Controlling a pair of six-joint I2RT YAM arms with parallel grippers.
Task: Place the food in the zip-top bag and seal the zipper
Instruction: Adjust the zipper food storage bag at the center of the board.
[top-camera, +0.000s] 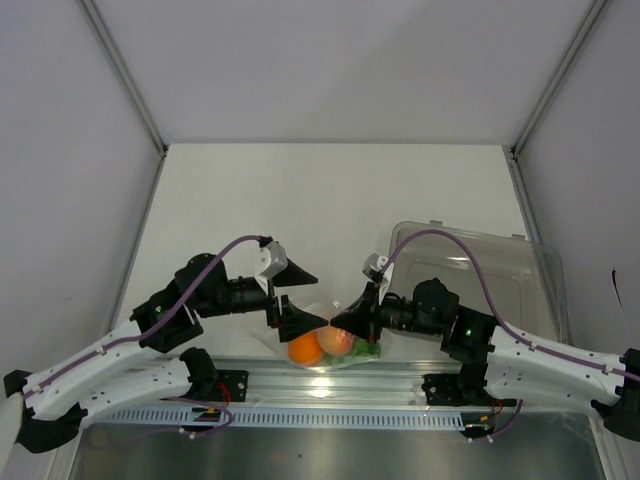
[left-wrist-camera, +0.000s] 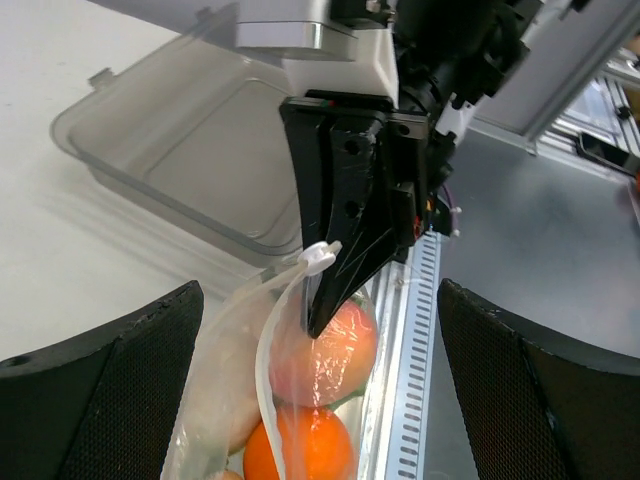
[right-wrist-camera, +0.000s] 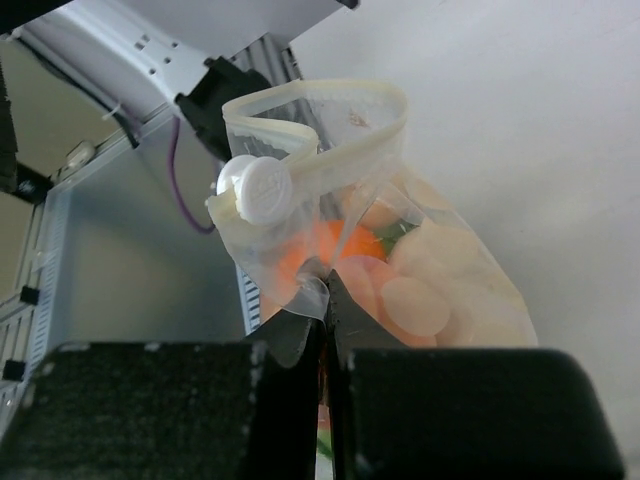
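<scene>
The clear zip-top bag (top-camera: 325, 338) lies at the table's near edge, between my two grippers. Inside it I see the orange (left-wrist-camera: 300, 450), the reddish-orange fruit (left-wrist-camera: 335, 350), a pale egg-like piece (left-wrist-camera: 225, 400) and a bit of green lettuce (top-camera: 367, 350). My right gripper (right-wrist-camera: 326, 285) is shut on the bag's film just below the mouth. The zipper strip (right-wrist-camera: 330, 105) loops open above it, with a white slider (right-wrist-camera: 255, 190) at one end. My left gripper (left-wrist-camera: 318, 290) is open, with its fingers (left-wrist-camera: 100, 390) spread wide on either side of the bag, apart from it.
A larger rigid clear tray (top-camera: 500, 265) stands on the right of the table, behind my right arm; it also shows in the left wrist view (left-wrist-camera: 170, 150). A slotted metal rail (top-camera: 320, 395) runs along the near edge, right beside the bag.
</scene>
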